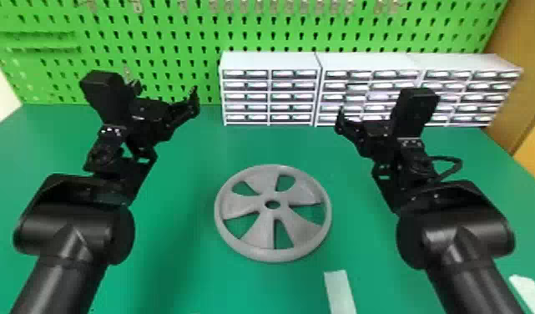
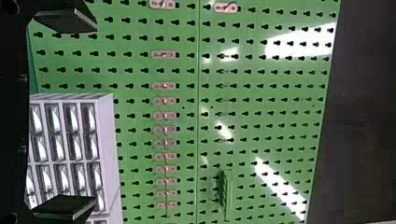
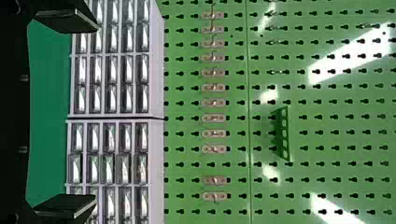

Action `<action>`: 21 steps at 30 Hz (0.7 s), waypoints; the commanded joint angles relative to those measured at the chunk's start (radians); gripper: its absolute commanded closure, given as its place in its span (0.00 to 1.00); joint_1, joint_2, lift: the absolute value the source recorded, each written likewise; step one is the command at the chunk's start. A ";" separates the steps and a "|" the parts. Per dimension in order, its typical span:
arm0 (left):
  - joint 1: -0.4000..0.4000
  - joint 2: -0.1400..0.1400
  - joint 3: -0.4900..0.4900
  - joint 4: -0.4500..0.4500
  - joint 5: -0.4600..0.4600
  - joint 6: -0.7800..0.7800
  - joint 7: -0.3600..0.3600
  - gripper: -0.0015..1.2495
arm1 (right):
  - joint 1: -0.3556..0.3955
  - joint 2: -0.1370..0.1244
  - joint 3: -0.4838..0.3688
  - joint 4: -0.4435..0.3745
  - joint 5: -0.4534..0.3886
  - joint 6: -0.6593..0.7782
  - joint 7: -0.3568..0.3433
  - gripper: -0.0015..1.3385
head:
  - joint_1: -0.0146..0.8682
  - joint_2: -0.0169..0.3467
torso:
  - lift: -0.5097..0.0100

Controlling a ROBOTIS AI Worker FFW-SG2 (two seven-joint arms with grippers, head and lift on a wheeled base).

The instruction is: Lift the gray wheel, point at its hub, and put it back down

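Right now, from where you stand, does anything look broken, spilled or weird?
No, nothing stands out. The gray wheel lies flat on the green table, with no crack or spill that I can see. The gaps between its spokes look meant.

Backed by a green pegboard (image 1: 153, 54)
Lined with drawer units (image 1: 270, 60) at the back of the table (image 1: 174, 259); laid nearer with two pale strips (image 1: 339, 292), well apart.

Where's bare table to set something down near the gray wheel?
The green tabletop is bare between the gray wheel and the white drawer units, and between wheel and left arm. It's crowded at near right: a pale strip, then the right arm.
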State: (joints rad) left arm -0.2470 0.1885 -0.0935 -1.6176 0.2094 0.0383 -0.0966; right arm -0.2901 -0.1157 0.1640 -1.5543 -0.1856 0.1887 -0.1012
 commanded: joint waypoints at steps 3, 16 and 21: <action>0.003 -0.006 0.005 -0.001 0.001 0.000 0.000 0.00 | 0.000 -0.001 0.002 0.000 -0.002 0.000 0.000 0.02 | 0.80 0.18 | 0.81; 0.008 -0.007 0.006 -0.001 0.001 0.000 0.000 0.00 | 0.000 -0.002 0.003 0.000 -0.002 0.002 0.000 0.02 | 0.80 0.18 | 0.81; 0.008 -0.007 0.008 -0.001 -0.001 0.002 0.000 0.00 | 0.000 -0.002 0.003 0.000 -0.002 0.002 0.000 0.02 | 0.80 0.18 | 0.81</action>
State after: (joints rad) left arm -0.2398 0.1807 -0.0867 -1.6182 0.2093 0.0389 -0.0966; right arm -0.2899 -0.1181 0.1672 -1.5539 -0.1872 0.1902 -0.1012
